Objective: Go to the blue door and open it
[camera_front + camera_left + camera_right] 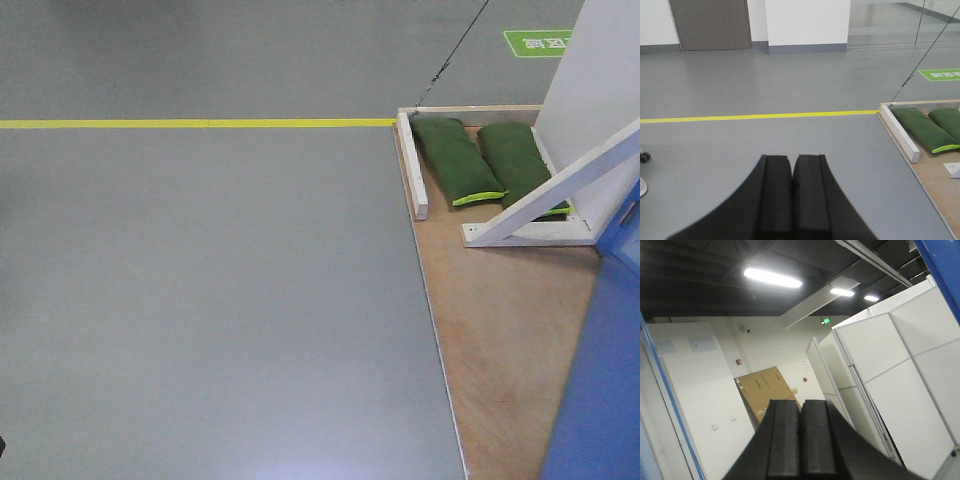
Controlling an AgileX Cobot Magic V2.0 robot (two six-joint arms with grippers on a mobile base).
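Observation:
The blue door [600, 380] shows as a glossy blue panel at the lower right of the front view, standing on a wooden platform [500, 330]. Its handle and lock are out of view. A strip of the same blue [946, 265] crosses the top right corner of the right wrist view. My left gripper [791, 159] is shut and empty, pointing over the grey floor, left of the platform. My right gripper [800, 402] is shut and empty, tilted up towards the ceiling and white walls, close beside the blue surface.
Two green sandbags [455, 160] and a white triangular brace [560, 195] lie on the platform beside a white wall panel [590, 70]. A yellow floor line [200, 123] runs across. A caster wheel [645, 157] sits at the left. White partitions [890, 365] and cardboard boxes [765, 387] stand behind.

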